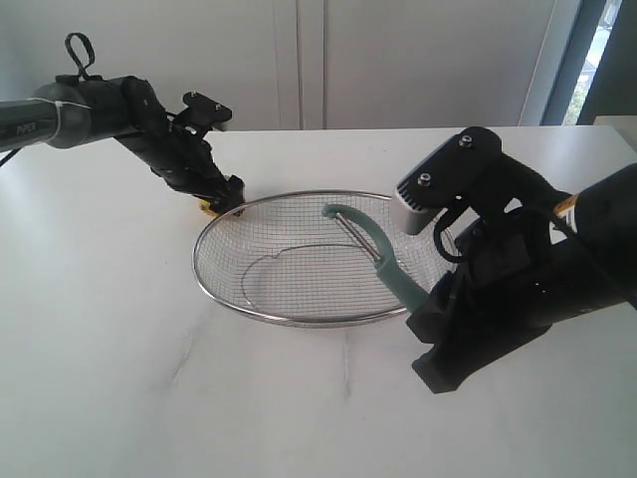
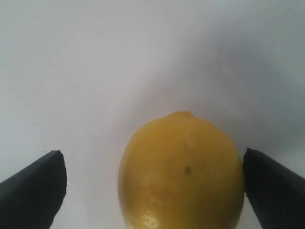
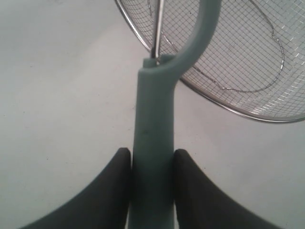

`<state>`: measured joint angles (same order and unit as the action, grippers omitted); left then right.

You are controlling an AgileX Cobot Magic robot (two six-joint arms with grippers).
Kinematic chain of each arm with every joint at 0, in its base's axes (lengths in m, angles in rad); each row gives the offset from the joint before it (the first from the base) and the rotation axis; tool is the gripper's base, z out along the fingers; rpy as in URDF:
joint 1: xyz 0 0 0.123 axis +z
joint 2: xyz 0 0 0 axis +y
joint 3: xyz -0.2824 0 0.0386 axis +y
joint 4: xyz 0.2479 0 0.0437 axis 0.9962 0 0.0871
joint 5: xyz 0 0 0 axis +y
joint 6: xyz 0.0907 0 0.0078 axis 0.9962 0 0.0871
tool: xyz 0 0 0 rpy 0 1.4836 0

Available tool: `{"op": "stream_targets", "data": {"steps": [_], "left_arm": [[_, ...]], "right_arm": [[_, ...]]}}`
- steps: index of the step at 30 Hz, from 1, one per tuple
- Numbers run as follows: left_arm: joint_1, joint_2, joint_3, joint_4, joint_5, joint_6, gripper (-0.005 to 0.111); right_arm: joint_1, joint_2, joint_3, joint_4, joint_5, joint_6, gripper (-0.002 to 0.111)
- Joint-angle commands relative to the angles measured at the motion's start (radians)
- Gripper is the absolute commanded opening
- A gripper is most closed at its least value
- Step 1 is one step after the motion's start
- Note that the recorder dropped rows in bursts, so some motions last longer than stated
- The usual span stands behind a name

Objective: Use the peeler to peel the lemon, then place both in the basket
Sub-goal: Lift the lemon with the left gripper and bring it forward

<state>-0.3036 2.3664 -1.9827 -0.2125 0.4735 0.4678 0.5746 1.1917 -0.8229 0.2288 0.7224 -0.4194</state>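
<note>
The yellow lemon [image 2: 181, 171] lies on the white table between the fingers of my left gripper [image 2: 153, 157], which is open. One finger [image 2: 271, 191] touches its side and the other [image 2: 33, 191] stands well apart. In the exterior view only a sliver of the lemon [image 1: 207, 208] shows under the left gripper [image 1: 224, 194], just outside the far left rim of the wire basket [image 1: 214, 284]. My right gripper [image 3: 152, 153] is shut on the handle of the teal peeler [image 3: 152, 109]. The peeler's [image 1: 383, 254] hooked head hangs over the basket's [image 3: 238, 47] middle, toward its back, away from my right gripper [image 1: 423, 304].
The white table [image 1: 119, 378] spreads wide in front of and left of the basket. White cabinet doors [image 1: 398, 60] stand behind the table. The bulky right arm [image 1: 518, 289] fills the space right of the basket.
</note>
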Motion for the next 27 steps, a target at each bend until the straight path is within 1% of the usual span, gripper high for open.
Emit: {"op": "stream_targets", "data": {"steps": [1,5,7,9,10,11,13,14,15,16,18,22,23,27], "left_arm": [[-0.007,0.011,-0.002,-0.025,-0.002,0.003,0.099],[-0.011,0.023,-0.002,-0.023,0.005,0.003,0.095],[-0.011,0.027,-0.002,-0.019,0.009,0.003,0.09],[-0.011,0.027,-0.002,-0.011,0.011,0.003,0.081],[-0.011,0.027,-0.002,-0.009,0.011,0.003,0.075],[-0.011,0.027,-0.002,-0.009,0.011,0.003,0.06],[-0.011,0.025,-0.002,-0.009,0.011,0.003,0.046],[-0.011,0.023,-0.002,-0.009,0.011,0.003,0.036],[-0.011,0.017,-0.002,-0.007,0.011,0.003,0.028],[-0.011,0.0,-0.002,0.003,0.011,0.003,0.012],[-0.011,-0.026,-0.002,0.034,0.011,0.005,0.0],[-0.011,-0.098,-0.002,0.103,0.043,0.004,0.0],[-0.011,-0.132,-0.002,0.107,0.084,0.003,0.0],[-0.011,-0.291,-0.002,0.11,0.323,-0.024,0.0]], "right_arm": [[-0.007,-0.003,-0.003,0.002,-0.013,0.004,0.0],[-0.007,-0.003,-0.003,0.002,-0.013,0.004,0.0],[-0.007,-0.003,-0.003,0.002,-0.013,0.004,0.0],[-0.007,-0.003,-0.003,0.002,-0.013,0.004,0.0],[-0.007,-0.003,-0.003,0.002,-0.013,0.004,0.0],[-0.007,-0.003,-0.003,0.002,-0.013,0.004,0.0],[-0.007,-0.003,-0.003,0.002,-0.013,0.004,0.0],[-0.007,-0.003,-0.003,0.002,-0.013,0.004,0.0],[-0.007,-0.003,-0.003,0.002,-0.013,0.004,0.0],[-0.007,-0.003,-0.003,0.002,-0.013,0.004,0.0],[-0.007,-0.003,-0.003,0.002,-0.013,0.004,0.0],[-0.007,-0.003,-0.003,0.004,-0.013,0.004,0.0],[-0.007,-0.003,-0.003,0.004,-0.013,0.004,0.0],[-0.007,-0.003,-0.003,0.004,-0.011,0.004,0.0]]}}
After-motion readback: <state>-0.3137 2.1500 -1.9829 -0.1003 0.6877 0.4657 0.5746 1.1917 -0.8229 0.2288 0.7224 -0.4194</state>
